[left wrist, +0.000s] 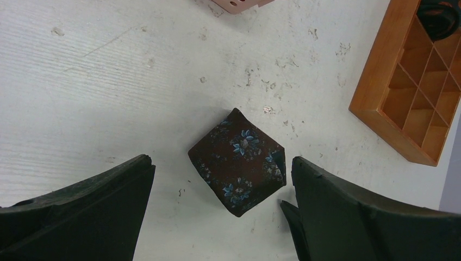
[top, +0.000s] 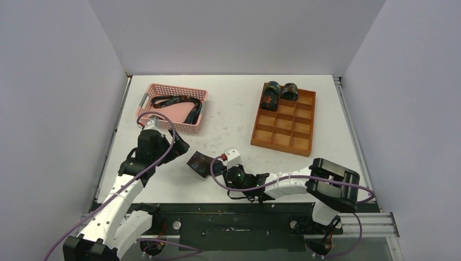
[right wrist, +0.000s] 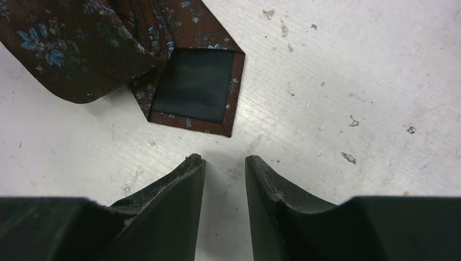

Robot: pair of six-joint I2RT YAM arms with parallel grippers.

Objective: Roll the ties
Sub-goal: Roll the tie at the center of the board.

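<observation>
Tie (left wrist: pixel 237 168), loosely bundled, on desk (top: pixel 228 103) between arms. Left jaws wide apart, flanking tie, clear of it. Right jaws nearly together, slim gap, empty, near tie's lined end. Two rolled ties (top: pixel 270 93) in tray (top: pixel 280 148) far corner; another tie (top: pixel 174 101) in basket (top: pixel 174 87).

- My gripper (right wrist: pixel 224 163) points down at the table (right wrist: pixel 353 65), with only a narrow gap between its jaws and nothing in it.
- My two fingers (right wrist: pixel 179 196) are dark, and their tips sit just above the white surface.
- A tie (right wrist: pixel 81 49), brown with blue flowers, lies ahead of me and to my left, bunched in folds.
- One end of it is turned over, showing a dark lining (right wrist: pixel 193 87), just ahead of my fingertips and not touching them.
- Ahead and to my right the table is scuffed and specked.
</observation>
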